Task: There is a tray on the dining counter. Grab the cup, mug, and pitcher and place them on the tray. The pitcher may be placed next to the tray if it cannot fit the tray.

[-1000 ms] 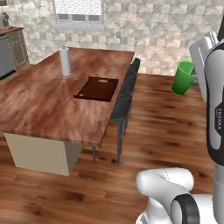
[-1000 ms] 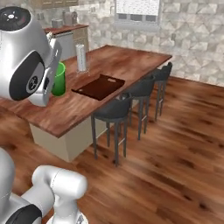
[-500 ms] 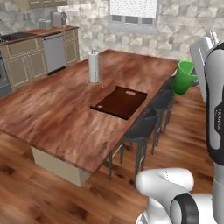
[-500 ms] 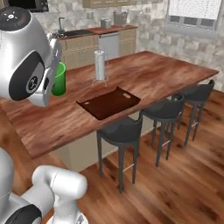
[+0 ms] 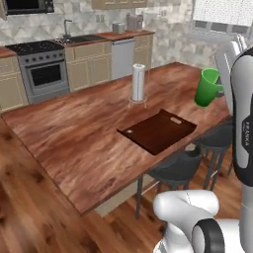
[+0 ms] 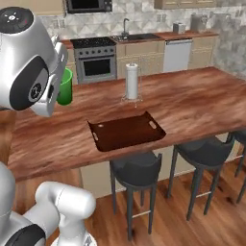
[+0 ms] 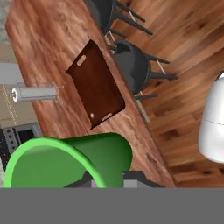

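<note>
Gripper (image 7: pixel 109 180): closed on the cup, holding it by its side wall near the rim; in the hand view the finger tips sit at the image's bottom, on either side of the wall, the left one partly covered by the rim.
Cup (image 5: pixel 207 87): bright green tumbler, carried in the air beside the arm; in the left base view it hangs above the counter's near right edge, in the right base view (image 6: pixel 64 86) it shows at the far left, half hidden behind the arm's white link. In the hand view (image 7: pixel 70 159) its open rim faces the camera's left.
Tray (image 6: pixel 126 131): dark brown, rectangular, raised edges, 2 cut-out handles at the short ends; it lies flat on the counter near the edge with the stools, nothing on it.
Counter (image 5: pixel 74 133): long reddish-brown wood-grain top bearing the tray and the roll.
Paper roll (image 5: pixel 138 83): white, upright on a wire holder, beyond the tray and apart from it.
Stools (image 6: pixel 136 171): dark seats on thin legs, tucked along the counter's near edge, 1 just below the tray.
Background: stove (image 6: pixel 97 63) and sink (image 6: pixel 127 36) along the far wall, beige cabinets beneath.
</note>
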Robot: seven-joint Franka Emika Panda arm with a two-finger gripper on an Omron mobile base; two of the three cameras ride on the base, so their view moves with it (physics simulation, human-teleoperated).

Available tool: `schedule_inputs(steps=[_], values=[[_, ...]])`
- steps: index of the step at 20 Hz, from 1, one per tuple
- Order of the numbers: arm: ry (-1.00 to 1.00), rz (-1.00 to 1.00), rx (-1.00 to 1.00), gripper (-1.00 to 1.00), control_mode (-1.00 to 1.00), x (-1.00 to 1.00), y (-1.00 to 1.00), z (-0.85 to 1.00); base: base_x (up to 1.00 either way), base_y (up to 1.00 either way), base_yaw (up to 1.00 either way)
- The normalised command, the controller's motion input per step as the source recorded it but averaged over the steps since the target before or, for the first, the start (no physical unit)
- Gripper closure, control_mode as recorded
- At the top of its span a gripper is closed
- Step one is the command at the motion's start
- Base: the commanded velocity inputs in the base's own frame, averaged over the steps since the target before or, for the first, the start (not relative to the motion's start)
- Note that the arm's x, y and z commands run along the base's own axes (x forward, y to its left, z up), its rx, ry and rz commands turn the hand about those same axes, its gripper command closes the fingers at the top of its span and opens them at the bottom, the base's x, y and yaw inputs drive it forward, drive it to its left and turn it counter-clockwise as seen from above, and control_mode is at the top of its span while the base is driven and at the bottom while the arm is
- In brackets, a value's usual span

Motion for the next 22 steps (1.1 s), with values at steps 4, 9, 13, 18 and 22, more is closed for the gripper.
schedule_inputs(steps=[4, 9, 13, 18, 22], values=[[0.0, 0.0, 0.0, 1.0, 1.0, 0.0, 0.0, 0.0, 0.14, -0.8, 0.61], [0.0, 0.0, 0.0, 1.0, 1.0, 0.0, 0.0, 0.0, 0.04, -0.62, 0.65], [0.0, 0.0, 0.0, 1.0, 1.0, 0.0, 0.0, 0.0, 0.15, -0.51, 0.61], [0.0, 0.0, 0.0, 1.0, 1.0, 0.0, 0.0, 0.0, 0.3, -0.35, 0.42], [0.0, 0.0, 0.0, 1.0, 1.0, 0.0, 0.0, 0.0, 0.36, -0.17, 0.02]])
